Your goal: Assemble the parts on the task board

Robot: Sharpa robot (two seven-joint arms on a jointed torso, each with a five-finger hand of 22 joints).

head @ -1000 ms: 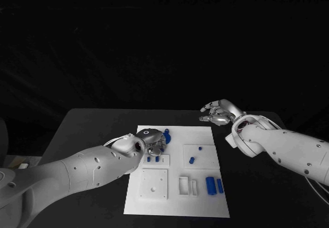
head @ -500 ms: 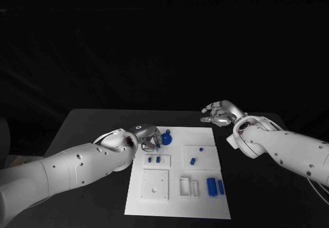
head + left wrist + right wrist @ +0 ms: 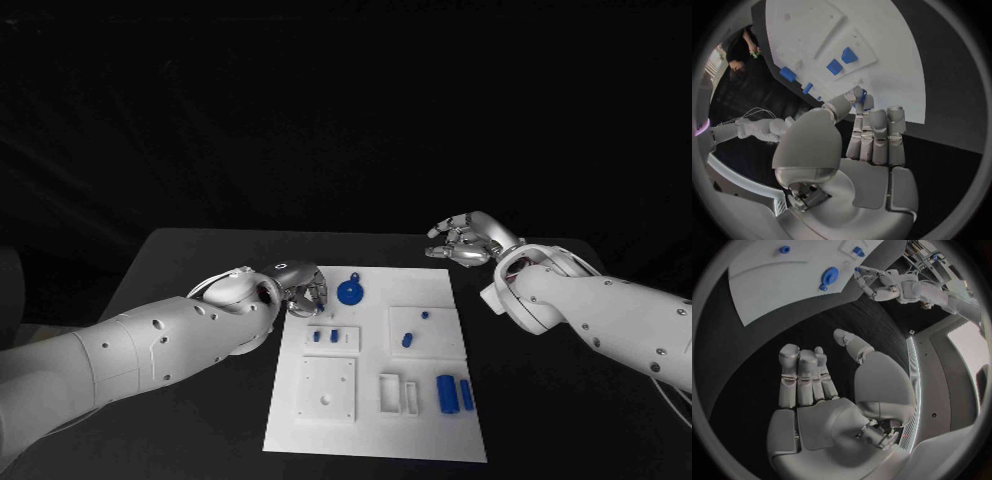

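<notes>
The white task board lies mid-table. A round blue part with a small tab lies free near the board's far edge, also in the right wrist view. My left hand hovers at the board's left edge, a short gap from that part, holding a small blue piece between its thumb and curled fingers. My right hand hangs beyond the board's far right corner over the black table, empty, with fingers loosely extended and the thumb apart.
Two small blue pieces stand in a module left of centre. Two blue pegs sit in the right module. Two blue blocks lie at the near right beside white slots and a square white plate.
My left hand drew back to the left from the round blue part; the part now lies alone on the board. The right hand barely moved.
</notes>
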